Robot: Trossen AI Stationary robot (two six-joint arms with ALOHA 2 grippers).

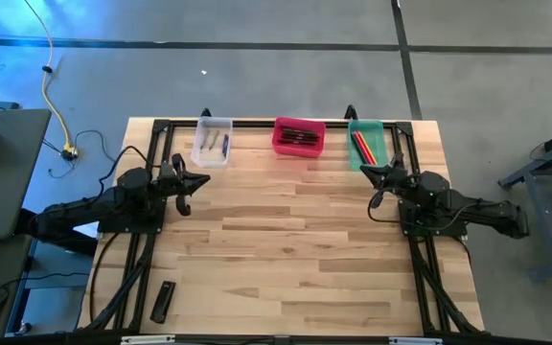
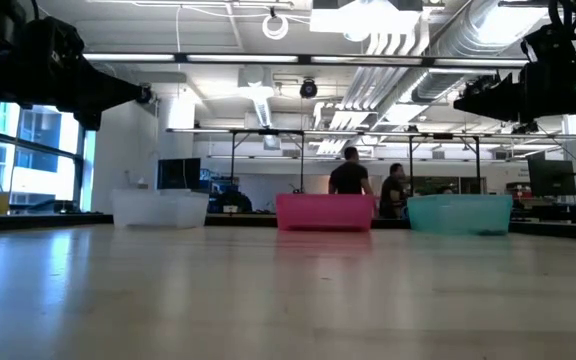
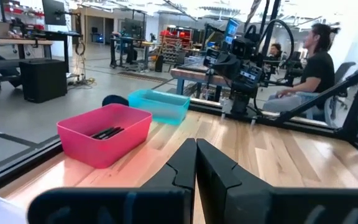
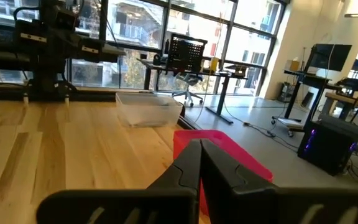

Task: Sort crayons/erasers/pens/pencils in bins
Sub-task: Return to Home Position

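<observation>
Checked small rectangular pink-red plastic bin [image 1: 298, 151] at the middle of the far edge of the pale wooden table [image 1: 286, 249]; taken as reference. Found dark sticks [image 1: 298, 134] lying inside it.

Noted clear plastic bin [image 1: 197, 144] to the left of the pink-red plastic bin, apart from it on the same edge, holding a purple stick [image 1: 224, 144] beside a paler one. Noted translucent green plastic bin [image 1: 378, 144] to the right of it, likewise apart, holding red and yellow sticks [image 1: 360, 146].

Recorded left gripper [image 1: 203, 181] left of the reference bin and nearer the front, over bare wood. Recorded right gripper [image 1: 366, 172] right of it, just in front of the green bin. Logged both with dark fingers pressed together and nothing between them (wrist views agree).

Logged flat black rectangular bar [image 1: 163, 301] well apart from the reference bin, by the front left corner.

Observed two people [image 2: 349, 172] standing beyond the reference bin, off the table.
</observation>
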